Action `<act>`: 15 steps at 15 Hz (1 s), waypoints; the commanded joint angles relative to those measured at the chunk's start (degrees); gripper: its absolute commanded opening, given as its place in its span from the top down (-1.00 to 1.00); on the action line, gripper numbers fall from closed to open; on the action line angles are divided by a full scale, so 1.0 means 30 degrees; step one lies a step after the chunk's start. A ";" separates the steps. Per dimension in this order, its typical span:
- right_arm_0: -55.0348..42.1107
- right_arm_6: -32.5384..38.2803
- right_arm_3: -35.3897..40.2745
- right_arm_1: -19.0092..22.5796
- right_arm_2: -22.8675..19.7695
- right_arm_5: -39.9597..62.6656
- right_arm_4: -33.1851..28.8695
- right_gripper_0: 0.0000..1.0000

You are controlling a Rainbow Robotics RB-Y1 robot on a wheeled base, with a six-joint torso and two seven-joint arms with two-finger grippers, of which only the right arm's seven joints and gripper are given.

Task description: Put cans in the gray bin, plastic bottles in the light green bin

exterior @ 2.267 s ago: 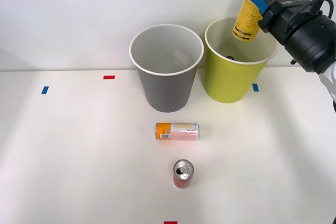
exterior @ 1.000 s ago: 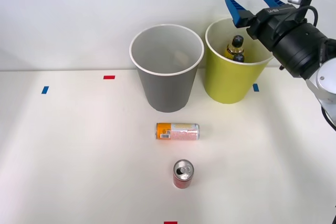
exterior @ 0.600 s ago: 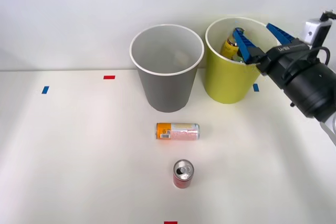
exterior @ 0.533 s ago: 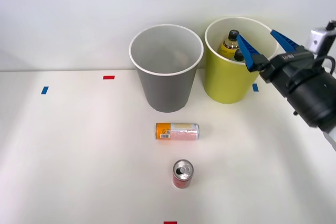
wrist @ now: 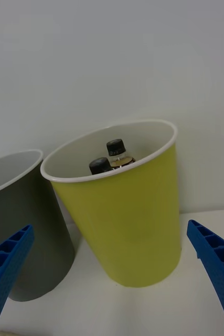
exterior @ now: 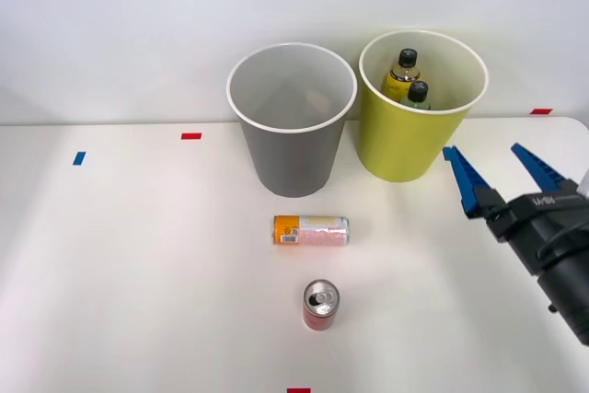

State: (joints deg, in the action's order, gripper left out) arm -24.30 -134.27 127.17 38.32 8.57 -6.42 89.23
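With both plastic bottles [exterior: 407,77] sitting in the light green bin [exterior: 405,149], I am holding my right gripper [exterior: 500,177] spread open and empty at that bin's 4 o'clock, judging the orange-ended can [exterior: 311,230] and red can [exterior: 321,306] are waiting for the gray bin [exterior: 293,161].

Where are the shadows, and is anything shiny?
Front view: soft shadows lie on the white table beside the tall gray bin and yellow-green bin, and the red can's silver top glints. Right wrist view: a dark shadow sits between the two bins, and the black bottle caps catch a little light.
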 commanded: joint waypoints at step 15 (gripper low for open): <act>-0.4850 0.8897 0.0090 -0.7882 -0.0513 0.1699 -1.7087 -1.00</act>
State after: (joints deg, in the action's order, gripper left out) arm -37.71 -122.14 127.41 18.06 7.75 -2.05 52.61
